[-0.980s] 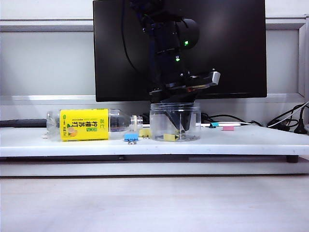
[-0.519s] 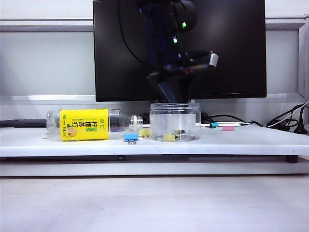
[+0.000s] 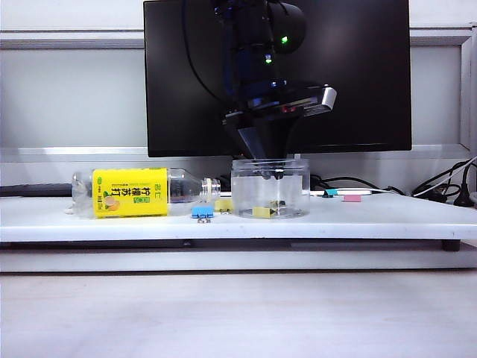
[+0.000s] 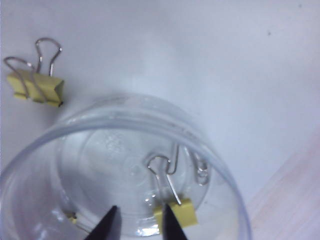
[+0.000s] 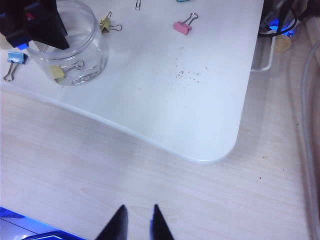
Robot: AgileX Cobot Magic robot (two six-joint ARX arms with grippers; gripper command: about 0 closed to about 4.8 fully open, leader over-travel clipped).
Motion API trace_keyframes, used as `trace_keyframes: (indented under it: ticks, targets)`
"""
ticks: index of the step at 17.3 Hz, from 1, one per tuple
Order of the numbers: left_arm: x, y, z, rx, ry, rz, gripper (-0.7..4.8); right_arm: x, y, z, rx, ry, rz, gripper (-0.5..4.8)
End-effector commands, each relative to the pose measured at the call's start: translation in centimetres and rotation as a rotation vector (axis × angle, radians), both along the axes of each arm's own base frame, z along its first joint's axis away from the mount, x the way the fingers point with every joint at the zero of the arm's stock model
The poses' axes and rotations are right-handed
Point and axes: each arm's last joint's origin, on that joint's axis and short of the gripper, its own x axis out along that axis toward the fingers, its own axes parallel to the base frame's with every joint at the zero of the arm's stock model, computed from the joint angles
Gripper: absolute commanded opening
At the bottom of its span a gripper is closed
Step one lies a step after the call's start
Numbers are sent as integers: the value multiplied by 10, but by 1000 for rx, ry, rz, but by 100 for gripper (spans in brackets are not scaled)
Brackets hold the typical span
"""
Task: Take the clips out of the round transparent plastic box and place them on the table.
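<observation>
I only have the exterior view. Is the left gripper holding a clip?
Observer: No. The left wrist view shows the left gripper open and empty at the mouth of the box.
Operator: Any clip near it?
Observer: A yellow clip lies on the box floor, well below the fingertips.
Operator: Where's the right gripper?
Observer: The right gripper hangs nearly shut and empty over the wood surface, off the corner of the table.
</observation>
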Motion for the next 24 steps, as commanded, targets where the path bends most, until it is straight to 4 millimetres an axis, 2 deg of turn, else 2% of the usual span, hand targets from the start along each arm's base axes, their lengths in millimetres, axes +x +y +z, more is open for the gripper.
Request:
trace_keyframes:
  ticks: [1, 5, 13, 20, 24]
  targets:
    - [0, 1, 1, 2, -1, 4, 121, 0, 1, 2, 22, -12, 23, 71]
    - [0, 1, 1, 1, 1, 3, 121, 0, 1, 2, 22, -12, 22, 71]
    - [2, -1, -13, 14, 41, -7, 121, 0, 1, 2, 22, -12, 22, 71]
    - [3, -1, -15, 15, 44, -14, 121, 0, 1, 2, 22, -12, 22, 71]
    - [5, -3, -24, 27, 59, -14, 121, 0, 1, 2, 21, -11, 22, 71]
